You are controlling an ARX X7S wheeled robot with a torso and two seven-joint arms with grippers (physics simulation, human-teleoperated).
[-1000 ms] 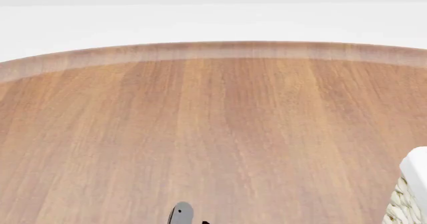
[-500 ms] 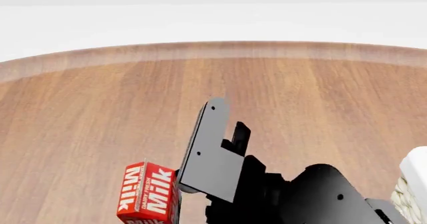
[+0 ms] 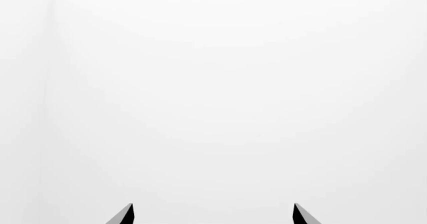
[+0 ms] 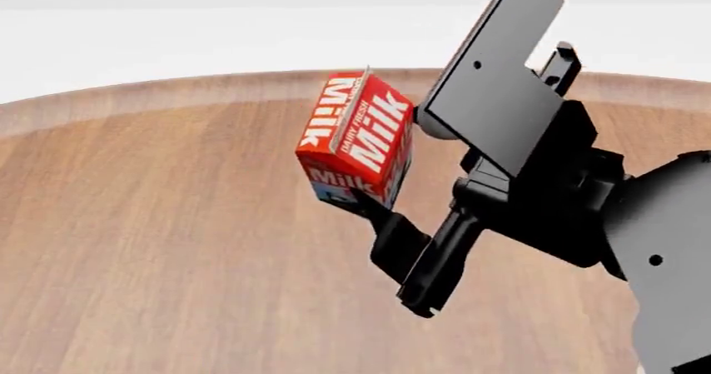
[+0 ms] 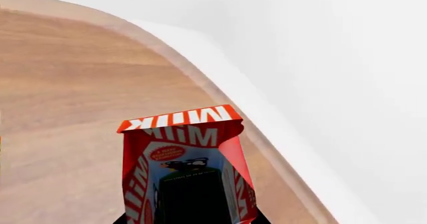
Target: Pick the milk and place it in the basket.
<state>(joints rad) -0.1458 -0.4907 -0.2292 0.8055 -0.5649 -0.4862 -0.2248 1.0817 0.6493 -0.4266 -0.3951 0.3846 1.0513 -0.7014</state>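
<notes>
Your right hand point(image 4: 384, 195) is clenched on the milk point(image 4: 358, 139), holding it tilted in the air above the tabletop point(image 4: 166, 249). Your left hand point(image 3: 212, 215) is spread wide, holding nothing. You're mid-carry; the basket isn't in view, so next you'd need to find it and move the milk over it.

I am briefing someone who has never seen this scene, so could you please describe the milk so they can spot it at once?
Above the round wooden table, the black right gripper holds the milk in the air, tilted. It is a small gable-top carton with a red top, white "Milk" lettering and a white-blue lower part; no other carton is in view.
</notes>
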